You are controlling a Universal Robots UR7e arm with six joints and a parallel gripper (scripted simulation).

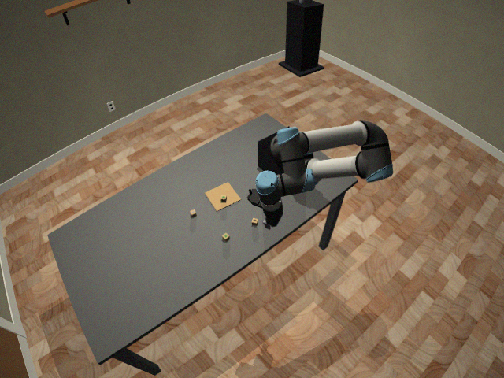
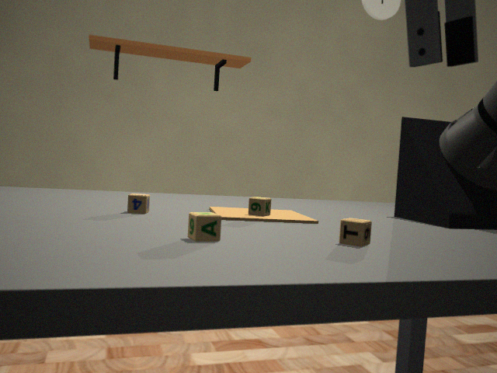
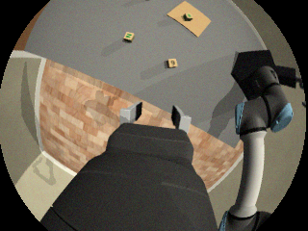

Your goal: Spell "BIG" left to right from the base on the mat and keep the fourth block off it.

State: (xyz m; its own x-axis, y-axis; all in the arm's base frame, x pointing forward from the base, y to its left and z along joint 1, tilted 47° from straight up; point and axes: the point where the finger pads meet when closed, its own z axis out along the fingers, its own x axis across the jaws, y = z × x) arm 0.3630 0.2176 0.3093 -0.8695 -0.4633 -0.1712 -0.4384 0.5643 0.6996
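My gripper (image 2: 443,63) (image 3: 157,110) is open and empty, high above the table's near side. The tan mat (image 1: 214,193) (image 2: 293,215) (image 3: 198,28) lies flat. One block (image 1: 223,198) (image 2: 259,206) (image 3: 188,16) stands on it, with a green mark on top, too small to read. A second block (image 1: 225,236) (image 2: 204,227) (image 3: 129,37) has a green top letter like N or Z. A third block (image 1: 254,220) (image 2: 354,232) (image 3: 172,63) shows a dark 9- or G-like top mark. A fourth block (image 1: 193,213) (image 2: 138,203) has an unreadable top. These three stand off the mat.
The grey table (image 1: 134,260) (image 2: 100,265) (image 3: 87,34) carries everything. The arm (image 1: 331,167) (image 3: 253,168) and its dark base plate (image 1: 266,156) (image 2: 419,172) stand at the table's right part in the top and exterior views. A wall shelf (image 1: 73,6) (image 2: 168,52) hangs beyond the table.
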